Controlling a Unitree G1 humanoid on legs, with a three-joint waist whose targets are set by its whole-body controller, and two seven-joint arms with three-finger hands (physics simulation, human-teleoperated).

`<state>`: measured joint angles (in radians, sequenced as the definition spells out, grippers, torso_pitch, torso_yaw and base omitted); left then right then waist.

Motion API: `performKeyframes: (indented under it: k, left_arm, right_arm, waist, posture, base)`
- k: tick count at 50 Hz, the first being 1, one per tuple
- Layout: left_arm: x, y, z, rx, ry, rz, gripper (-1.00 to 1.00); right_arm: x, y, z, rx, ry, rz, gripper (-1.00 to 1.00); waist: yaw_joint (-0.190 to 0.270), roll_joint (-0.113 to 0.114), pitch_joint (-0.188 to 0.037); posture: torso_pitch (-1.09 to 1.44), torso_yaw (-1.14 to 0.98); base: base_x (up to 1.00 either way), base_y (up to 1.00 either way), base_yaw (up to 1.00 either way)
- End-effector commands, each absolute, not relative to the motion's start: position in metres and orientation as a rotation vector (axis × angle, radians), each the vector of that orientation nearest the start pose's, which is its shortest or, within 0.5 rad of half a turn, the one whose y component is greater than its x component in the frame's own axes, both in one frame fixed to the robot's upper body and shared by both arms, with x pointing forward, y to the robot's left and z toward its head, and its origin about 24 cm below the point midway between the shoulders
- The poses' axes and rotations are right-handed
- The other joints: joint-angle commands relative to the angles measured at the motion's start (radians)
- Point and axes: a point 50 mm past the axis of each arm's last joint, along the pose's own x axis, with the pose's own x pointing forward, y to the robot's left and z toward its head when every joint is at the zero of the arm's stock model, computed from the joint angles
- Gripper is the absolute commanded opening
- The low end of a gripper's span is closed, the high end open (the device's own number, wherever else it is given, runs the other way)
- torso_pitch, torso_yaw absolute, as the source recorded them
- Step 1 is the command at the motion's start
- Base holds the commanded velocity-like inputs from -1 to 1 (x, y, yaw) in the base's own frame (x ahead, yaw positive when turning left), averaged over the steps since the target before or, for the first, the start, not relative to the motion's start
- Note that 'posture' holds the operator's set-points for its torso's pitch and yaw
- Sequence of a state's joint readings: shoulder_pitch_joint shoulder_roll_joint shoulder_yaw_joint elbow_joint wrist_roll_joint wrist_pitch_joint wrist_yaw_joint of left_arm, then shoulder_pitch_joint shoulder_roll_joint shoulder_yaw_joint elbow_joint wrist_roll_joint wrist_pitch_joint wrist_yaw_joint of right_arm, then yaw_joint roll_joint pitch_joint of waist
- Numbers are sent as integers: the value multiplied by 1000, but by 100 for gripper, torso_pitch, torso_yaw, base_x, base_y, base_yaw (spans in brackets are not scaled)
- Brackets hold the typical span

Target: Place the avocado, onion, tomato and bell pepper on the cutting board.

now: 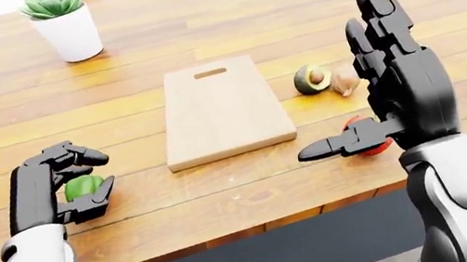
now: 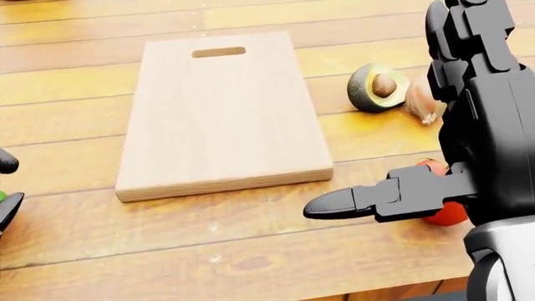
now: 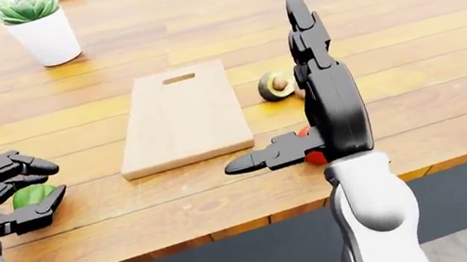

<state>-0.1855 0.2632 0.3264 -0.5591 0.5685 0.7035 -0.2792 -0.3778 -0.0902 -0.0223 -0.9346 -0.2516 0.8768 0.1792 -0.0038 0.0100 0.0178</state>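
Observation:
A bare wooden cutting board (image 1: 220, 108) lies in the middle of the table. To its right lie a halved avocado (image 1: 311, 79) and a pale onion (image 1: 345, 81). A red tomato (image 1: 375, 145) sits lower right, mostly hidden behind my right hand (image 1: 371, 81). That hand is open, its fingers straight up and its thumb pointing left, held above the tomato. A green bell pepper (image 1: 80, 187) rests on the table at the lower left. My left hand (image 1: 101, 172) curls loosely about the pepper, with gaps showing between the fingers and it.
A white pot with a green succulent (image 1: 66, 27) stands at the top left of the wooden table (image 1: 226, 203). The table's near edge runs along the bottom of the eye views, with dark floor below. Chair backs show at the top edge.

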Motion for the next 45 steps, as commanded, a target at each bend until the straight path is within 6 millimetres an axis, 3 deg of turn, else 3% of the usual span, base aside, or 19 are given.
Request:
performKeyframes:
  k: [1, 2, 4, 6, 24, 34, 45]
  left_arm:
    - [236, 258, 189, 641, -23, 432, -58]
    - [236, 257, 190, 641, -26, 429, -60]
    - [237, 257, 193, 643, -33, 429, -84]
    - [237, 256, 195, 645, -36, 428, -78]
    - [247, 230, 246, 682, -139, 374, -83]
    - [289, 194, 300, 690, -261, 266, -84]
    - [329, 166, 334, 686, -337, 166, -86]
  right_arm:
    - [219, -146, 251, -244, -489, 17, 100]
    - [218, -146, 252, -243, -490, 17, 100]
    - [218, -146, 252, -243, -491, 17, 100]
    - [217, -147, 252, -242, -491, 17, 100]
    - [215, -149, 247, -245, -488, 10, 100]
    - [214, -149, 245, -239, -491, 4, 100]
    - [212, -154, 246, -230, -500, -13, 100]
  waist:
    - [0, 3, -17]
    - [0, 2, -17]
    - [1, 1, -16]
    - [2, 0, -15]
    - [4, -8, -10]
    - [9, -18, -7]
    - [8, -25, -6]
  posture:
    - [0, 0]
    - [0, 0]
    - [0, 0]
    - [0, 0]
    - [0, 0]
    - [0, 0]
    - [0, 0]
  base:
    - [0, 0, 0]
    - [0, 0, 0]
    - [0, 0, 0]
    - [0, 0, 0]
    - [0, 0, 0]
    - [0, 0, 0]
    - [0, 0, 0]
